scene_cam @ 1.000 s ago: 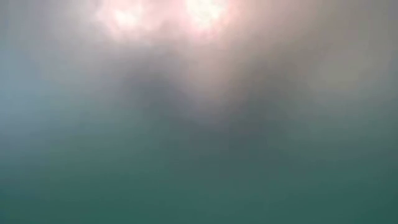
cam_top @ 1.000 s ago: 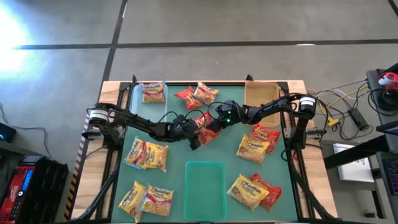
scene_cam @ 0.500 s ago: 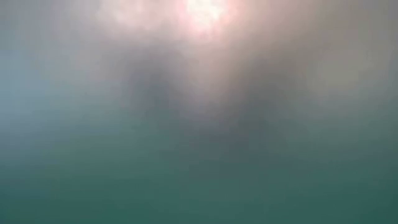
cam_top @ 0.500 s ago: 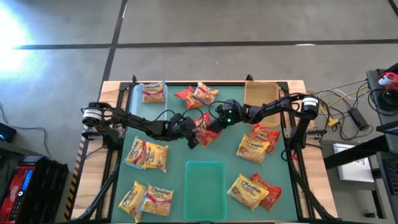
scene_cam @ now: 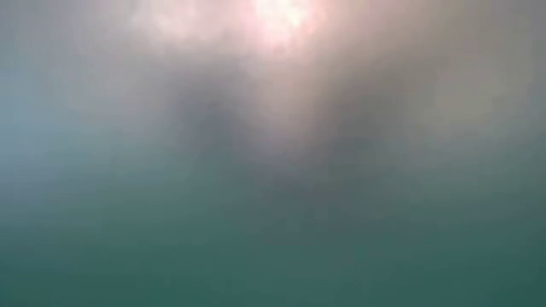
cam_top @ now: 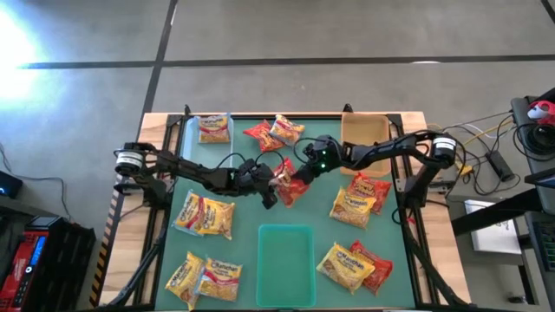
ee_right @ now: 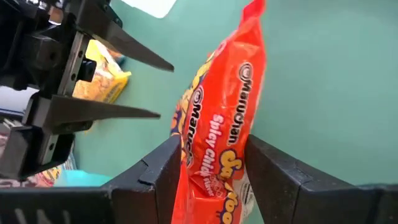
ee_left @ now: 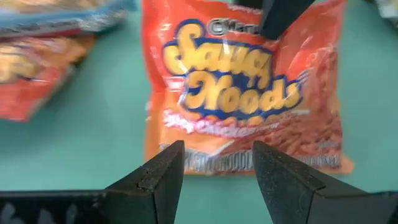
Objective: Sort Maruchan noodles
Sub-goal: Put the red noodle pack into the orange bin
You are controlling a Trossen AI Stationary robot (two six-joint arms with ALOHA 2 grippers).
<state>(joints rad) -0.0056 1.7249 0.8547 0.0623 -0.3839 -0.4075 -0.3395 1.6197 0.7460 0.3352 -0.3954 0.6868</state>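
Observation:
A red Maruchan noodles packet (cam_top: 288, 179) hangs tilted over the green mat's middle, with my right gripper (cam_top: 301, 171) shut on its upper end. In the right wrist view the packet (ee_right: 221, 134) stands edge-on between that gripper's (ee_right: 211, 146) fingers. My left gripper (cam_top: 270, 187) faces it from the left, open. In the left wrist view its (ee_left: 217, 162) fingertips flank the lower edge of the packet (ee_left: 242, 93). Other packets lie around: yellow ones (cam_top: 205, 214) at the left, a mixed pile (cam_top: 357, 198) at the right, and red and orange ones (cam_top: 273, 132) at the back.
A green tray (cam_top: 286, 251) sits at front centre. A tan tray (cam_top: 364, 132) stands at the back right. A clear tray (cam_top: 192, 139) at the back left holds one packet. More packets lie at front left (cam_top: 204, 276) and front right (cam_top: 349, 265).
The right arm's elbow has swung out to the right and the red packet has shifted slightly. Both grippers stay at the centre, with their jaws standing as before.

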